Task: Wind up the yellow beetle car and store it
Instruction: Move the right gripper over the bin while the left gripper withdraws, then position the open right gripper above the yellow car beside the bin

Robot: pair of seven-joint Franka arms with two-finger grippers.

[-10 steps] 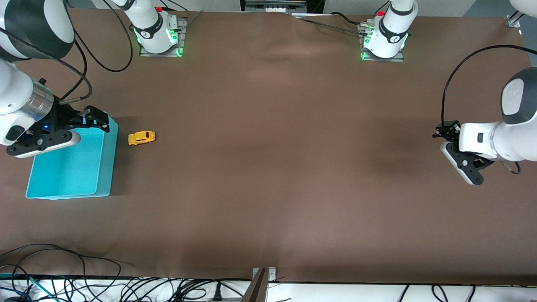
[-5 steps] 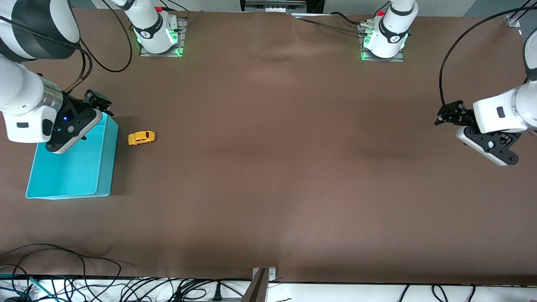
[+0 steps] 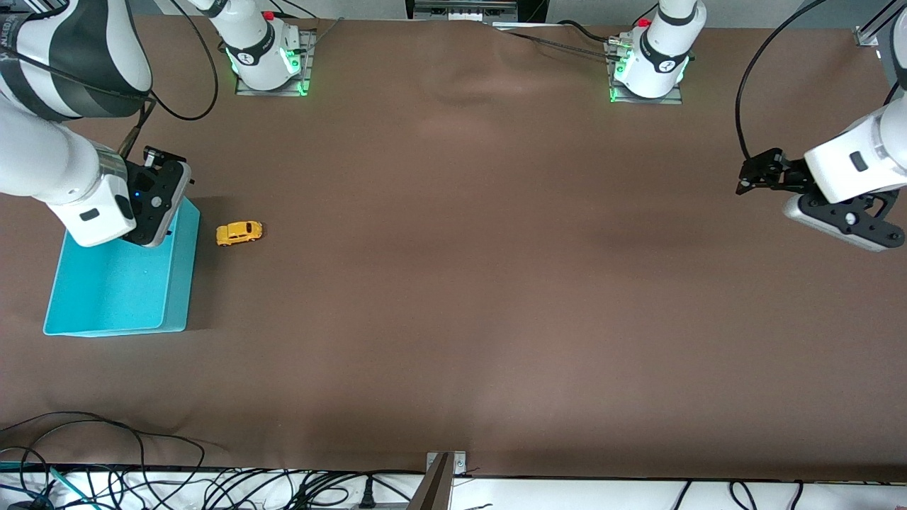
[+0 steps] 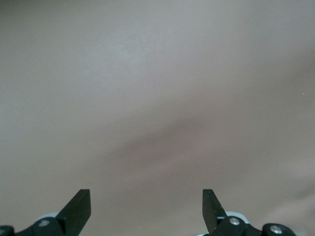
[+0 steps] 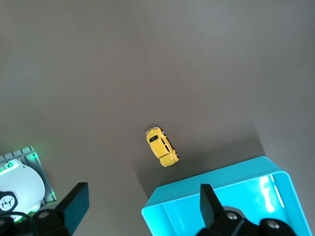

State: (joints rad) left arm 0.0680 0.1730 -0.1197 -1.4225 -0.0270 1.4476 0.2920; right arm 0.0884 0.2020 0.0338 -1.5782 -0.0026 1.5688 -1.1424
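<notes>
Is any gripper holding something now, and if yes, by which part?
Nothing is held. Both jaws stand open and empty; the yellow beetle car sits on the table beside the turquoise bin.

- Front view: high camera across the table (image 3: 453, 283), looking down toward both robot bases.
- Right wrist view: looks down over the turquoise bin (image 5: 231, 196), shared with the front view (image 3: 113, 290).
- Left wrist view: high above bare tabletop only.

Only the turquoise bin (image 3: 117, 287) crowds the yellow beetle car (image 3: 239, 232); brown table (image 3: 496, 283) open elsewhere.
</notes>
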